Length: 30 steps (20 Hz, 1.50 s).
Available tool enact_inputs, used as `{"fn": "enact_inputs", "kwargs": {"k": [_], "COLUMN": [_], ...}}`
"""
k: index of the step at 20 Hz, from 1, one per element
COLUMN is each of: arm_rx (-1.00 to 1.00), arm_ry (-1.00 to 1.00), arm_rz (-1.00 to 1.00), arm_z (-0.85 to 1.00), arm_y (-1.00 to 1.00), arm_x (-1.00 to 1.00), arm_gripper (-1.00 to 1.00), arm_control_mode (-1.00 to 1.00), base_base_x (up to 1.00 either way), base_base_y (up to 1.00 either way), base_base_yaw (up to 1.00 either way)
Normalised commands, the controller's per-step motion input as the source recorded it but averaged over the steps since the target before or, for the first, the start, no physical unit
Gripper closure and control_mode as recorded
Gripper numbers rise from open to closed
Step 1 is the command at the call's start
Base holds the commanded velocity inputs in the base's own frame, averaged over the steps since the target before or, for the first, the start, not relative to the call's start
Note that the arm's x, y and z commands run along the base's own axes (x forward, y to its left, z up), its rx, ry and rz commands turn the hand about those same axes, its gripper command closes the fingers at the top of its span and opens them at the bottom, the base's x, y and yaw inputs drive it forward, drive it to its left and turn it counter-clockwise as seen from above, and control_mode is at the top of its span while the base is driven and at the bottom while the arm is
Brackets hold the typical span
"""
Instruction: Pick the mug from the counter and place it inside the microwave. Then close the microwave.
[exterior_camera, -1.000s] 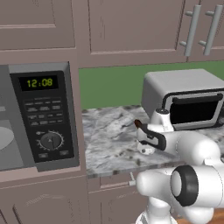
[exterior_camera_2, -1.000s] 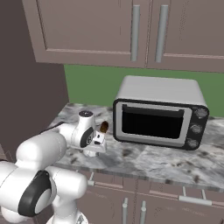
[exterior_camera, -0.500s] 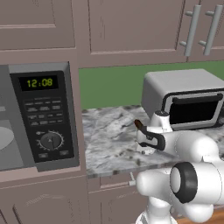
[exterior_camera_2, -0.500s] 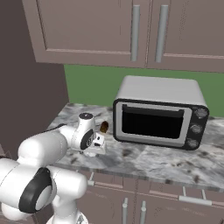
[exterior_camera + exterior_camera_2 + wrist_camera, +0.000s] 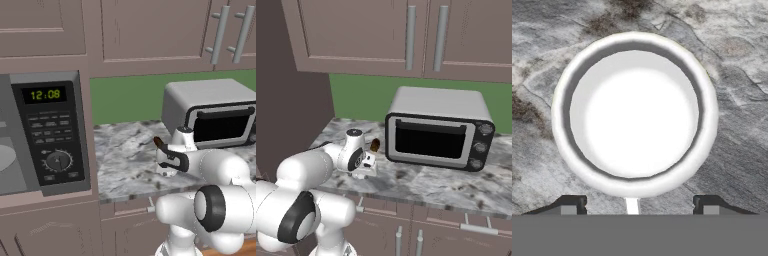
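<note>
Gripper point(image 5: 633, 206) hangs directly above mug point(image 5: 634, 114), fingertips point(image 5: 571, 205) spread wider than its handle, nothing held. Mug stands upright on counter point(image 5: 732, 65), empty, rim facing camera.

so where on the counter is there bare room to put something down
The widest bare patch of the counter lies between the microwave and the arm, back to the green wall. Another strip runs in front of the grey toaster oven along the front edge. It is crowded beside the oven's left corner, where the gripper hangs over the mug near a small brown object.
</note>
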Motion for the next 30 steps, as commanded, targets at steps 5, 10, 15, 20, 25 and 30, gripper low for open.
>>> {"fn": "enact_inputs", "kwargs": {"k": [5,10,15,20,25,30], "arm_rx": [0.0,0.0,0.0,0.0,0.0,0.0], "arm_ry": [0.0,0.0,0.0,0.0,-0.03,-0.01], "arm_rz": [0.0,0.0,0.0,0.0,0.0,0.0], "arm_z": [0.0,0.0,0.0,0.07,0.55,0.67], "arm_y": [0.0,0.0,0.0,0.0,0.0,0.0], "arm_x": [0.0,0.0,0.0,-0.07,-0.42,-0.4], "arm_gripper": [1.0,1.0,1.0,1.0,1.0,1.0], "arm_control_mode": [-1.0,-1.0,-1.0,-1.0,-1.0,-1.0], "base_base_x": [0.0,0.0,0.0,0.0,0.0,0.0], "base_base_y": [0.0,0.0,0.0,0.0,0.0,0.0], "base_base_yaw": [0.0,0.0,0.0,0.0,0.0,0.0]}}
